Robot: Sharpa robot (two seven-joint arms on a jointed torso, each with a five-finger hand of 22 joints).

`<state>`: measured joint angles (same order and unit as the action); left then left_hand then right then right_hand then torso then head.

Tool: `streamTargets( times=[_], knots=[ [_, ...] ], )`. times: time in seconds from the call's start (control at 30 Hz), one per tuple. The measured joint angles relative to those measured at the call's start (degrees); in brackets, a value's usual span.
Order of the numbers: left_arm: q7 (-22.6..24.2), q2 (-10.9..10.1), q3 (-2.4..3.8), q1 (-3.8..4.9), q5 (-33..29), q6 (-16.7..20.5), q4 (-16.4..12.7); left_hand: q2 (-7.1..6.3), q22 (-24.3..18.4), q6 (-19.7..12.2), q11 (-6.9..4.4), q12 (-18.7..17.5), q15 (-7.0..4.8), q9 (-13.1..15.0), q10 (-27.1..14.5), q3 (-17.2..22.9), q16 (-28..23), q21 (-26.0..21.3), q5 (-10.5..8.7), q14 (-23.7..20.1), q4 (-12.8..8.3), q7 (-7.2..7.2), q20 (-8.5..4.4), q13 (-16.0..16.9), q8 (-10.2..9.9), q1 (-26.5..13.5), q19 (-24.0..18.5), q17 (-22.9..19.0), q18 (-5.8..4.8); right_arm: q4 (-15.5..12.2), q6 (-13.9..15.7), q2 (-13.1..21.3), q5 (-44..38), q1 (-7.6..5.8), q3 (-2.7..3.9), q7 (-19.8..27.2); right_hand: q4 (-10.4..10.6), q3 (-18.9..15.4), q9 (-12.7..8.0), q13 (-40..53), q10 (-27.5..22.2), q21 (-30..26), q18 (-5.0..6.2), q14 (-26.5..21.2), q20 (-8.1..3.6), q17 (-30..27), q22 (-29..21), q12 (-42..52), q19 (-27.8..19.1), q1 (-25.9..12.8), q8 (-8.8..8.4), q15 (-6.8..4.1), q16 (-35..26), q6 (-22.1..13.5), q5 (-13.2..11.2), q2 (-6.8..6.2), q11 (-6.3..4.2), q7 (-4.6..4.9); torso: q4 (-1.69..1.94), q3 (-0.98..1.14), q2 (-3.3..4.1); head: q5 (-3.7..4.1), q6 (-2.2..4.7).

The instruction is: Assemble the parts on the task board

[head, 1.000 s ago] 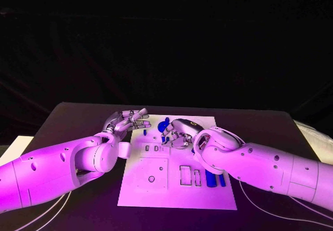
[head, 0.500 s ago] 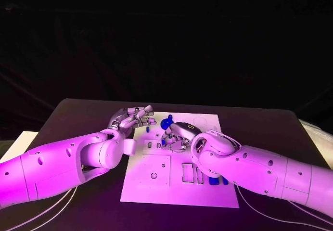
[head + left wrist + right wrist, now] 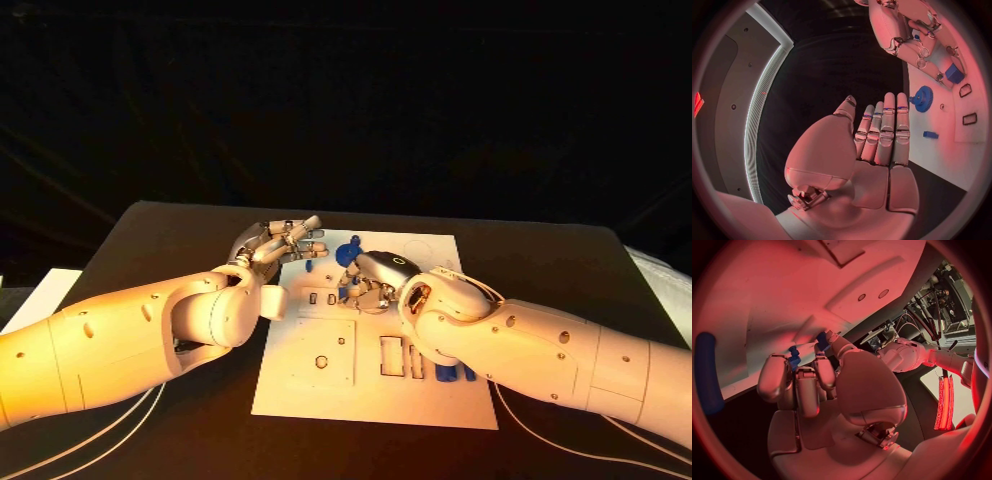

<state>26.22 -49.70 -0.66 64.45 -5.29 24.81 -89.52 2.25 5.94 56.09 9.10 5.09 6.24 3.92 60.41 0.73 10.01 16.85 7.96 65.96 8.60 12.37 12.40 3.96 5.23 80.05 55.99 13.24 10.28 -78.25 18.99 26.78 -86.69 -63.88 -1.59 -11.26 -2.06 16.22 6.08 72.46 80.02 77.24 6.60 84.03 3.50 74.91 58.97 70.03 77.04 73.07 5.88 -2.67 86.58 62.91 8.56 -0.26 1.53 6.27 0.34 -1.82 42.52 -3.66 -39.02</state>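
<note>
Two white arms over a black tabletop (image 3: 173, 225), dark drapery behind, filling the upper half of the frame. Task board (image 3: 325, 385): white plate at centre frame, long axis running from the near edge away toward the backdrop, slots and recesses across its surface. Left hand (image 3: 278, 242), at the board's upper left corner: fingers extended side by side, released, grasping nothing. Right hand (image 3: 371, 282), over the board's upper middle: fingers curled down around small blue parts (image 3: 794, 358); firmness of grasp not discernible. Blue gear (image 3: 922, 95) flat near the board's far edge, small blue block (image 3: 930, 134) just beside. Elongated blue pieces (image 3: 447, 372) at lower right, long axes parallel to the board's length.
</note>
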Motion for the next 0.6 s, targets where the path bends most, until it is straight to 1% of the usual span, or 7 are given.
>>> streamTargets(
  times=[0.13, 0.27, 0.37, 0.43, 0.5, 0.57, 0.6],
  knots=[
    [0.0, 0.0, 0.0, 0.0, 0.0, 0.0, 0.0, 0.0, 0.0, 0.0, 0.0, 0.0, 0.0, 0.0, 0.0, 0.0, 0.0, 0.0, 0.0, 0.0, 0.0, 0.0, 0.0, 0.0, 0.0, 0.0, 0.0, 0.0, 0.0, -0.1, -0.3, 0.2, -0.2, -0.02, 0.02, 0.0, 0.0, 0.0, 0.1, -0.4, -0.2, 0.0, 0.0, 0.0, 0.0, 0.0, -0.3, -0.6, 0.0, -0.7, -0.26, 0.0, -0.2, 0.0, 0.8, -0.69, -0.16, -0.05, 0.0, 0.0, 0.01, -0.23, -0.07],
    [0.0, 0.0, 0.0, 0.0, 0.0, 0.0, 0.0, 0.0, 0.0, 0.0, 0.0, 0.0, 0.0, 0.0, 0.0, 0.0, 0.0, 0.0, 0.0, 0.0, 0.0, 0.0, 0.0, 0.0, 0.0, 0.0, 0.0, 0.0, 0.0, -0.2, -0.6, 0.4, -0.5, -0.03, 0.03, 0.0, -0.5, -0.5, 0.1, -0.9, -0.6, -0.3, 0.0, 0.0, 0.0, 0.0, -0.5, -1.3, 0.0, -1.0, -0.43, 0.0, -0.3, 0.0, 1.2, -1.45, -0.03, -0.05, 0.0, 0.0, 0.01, -0.41, -0.17],
    [0.0, 0.1, 0.0, 0.0, 0.0, 0.0, 0.0, 0.0, 0.0, 0.0, 0.0, 0.0, 0.0, 0.0, 0.0, 0.0, 0.0, 0.0, 0.0, 0.0, 0.0, 0.0, 0.0, 0.0, 0.0, 0.0, 0.0, 0.0, 0.0, -0.3, -0.9, 0.4, -0.7, -0.02, 0.02, 0.0, -0.8, -0.8, 0.1, -1.1, -0.8, -0.3, 0.0, 0.0, 0.21, 0.0, -0.6, -1.8, -0.2, -0.9, -0.8, 0.0, -0.3, -0.3, 1.3, -2.29, 0.18, 0.29, -0.03, 0.0, 0.01, -0.45, -0.24],
    [0.0, 0.1, 0.0, 0.0, 0.0, 0.0, 0.0, 0.0, 0.0, 0.0, 0.0, 0.0, 0.0, 0.0, 0.0, 0.0, 0.0, 0.0, 0.0, 0.0, 0.0, 0.0, 0.0, 0.0, 0.0, 0.0, 0.0, 0.0, -0.01, -0.3, -1.2, 0.5, -0.8, 0.05, -0.06, -0.1, -0.8, -0.8, -0.2, -1.4, -1.2, -0.3, 0.0, 0.0, 0.22, 0.0, -0.8, -2.2, -0.2, -1.1, -0.81, 0.0, -0.3, -0.3, 1.4, -2.56, 0.27, 0.29, -0.03, 0.0, 0.01, -0.46, -0.29],
    [0.0, 0.1, 0.0, -0.01, 0.0, 0.0, 0.0, 0.0, 0.0, 0.0, 0.0, 0.0, 0.0, 0.0, 0.0, 0.0, 0.0, 0.0, 0.0, 0.0, 0.0, 0.0, 0.0, 0.0, 0.0, 0.0, 0.0, 0.0, 0.0, -0.3, -1.2, 0.5, -0.9, 0.05, -0.06, -0.2, -0.7, -1.0, -0.3, -1.6, -1.3, -0.5, -0.01, 0.0, 0.01, 0.0, -0.9, -2.4, -0.4, -1.3, -1.01, 0.0, -0.3, -0.6, 1.4, -2.81, 0.17, 0.57, -0.04, 0.0, 0.01, -0.47, -0.36],
    [0.0, 0.1, 0.0, -0.01, -0.1, 0.0, 0.0, 0.0, 0.0, 0.0, 0.0, 0.0, 0.0, 0.0, 0.0, 0.1, 0.0, -0.2, 0.0, 0.0, -0.1, 0.0, 0.0, 0.0, 0.0, 0.0, 0.0, 0.0, 0.0, -0.3, -1.3, 0.5, -1.0, 0.03, -0.05, -0.2, -0.7, -1.2, -0.2, -1.8, -1.5, -0.5, -0.01, 0.0, 0.0, 0.0, -1.1, -2.7, -0.4, -1.3, -1.14, 0.0, -0.3, -0.6, 1.4, -2.85, 0.38, 0.63, -0.04, 0.01, 0.01, -0.47, -0.37],
    [0.0, 0.1, 0.0, -0.01, -0.1, 0.0, 0.0, 0.0, 0.0, 0.0, 0.0, 0.0, 0.0, 0.0, 0.0, 0.2, 0.0, -0.2, 0.0, 0.0, -0.2, 0.0, 0.0, 0.0, 0.0, 0.0, 0.0, 0.1, 0.0, -0.3, -1.3, 0.5, -1.1, 0.02, -0.04, -0.3, -0.5, -1.4, -0.2, -2.0, -1.5, -0.5, -0.01, 0.0, 0.13, 0.0, -1.2, -3.1, -0.6, -1.6, -1.14, 0.0, -0.3, -0.8, 1.4, -3.11, 0.44, 0.83, -0.04, 0.0, 0.01, -0.44, -0.41]
  ],
)
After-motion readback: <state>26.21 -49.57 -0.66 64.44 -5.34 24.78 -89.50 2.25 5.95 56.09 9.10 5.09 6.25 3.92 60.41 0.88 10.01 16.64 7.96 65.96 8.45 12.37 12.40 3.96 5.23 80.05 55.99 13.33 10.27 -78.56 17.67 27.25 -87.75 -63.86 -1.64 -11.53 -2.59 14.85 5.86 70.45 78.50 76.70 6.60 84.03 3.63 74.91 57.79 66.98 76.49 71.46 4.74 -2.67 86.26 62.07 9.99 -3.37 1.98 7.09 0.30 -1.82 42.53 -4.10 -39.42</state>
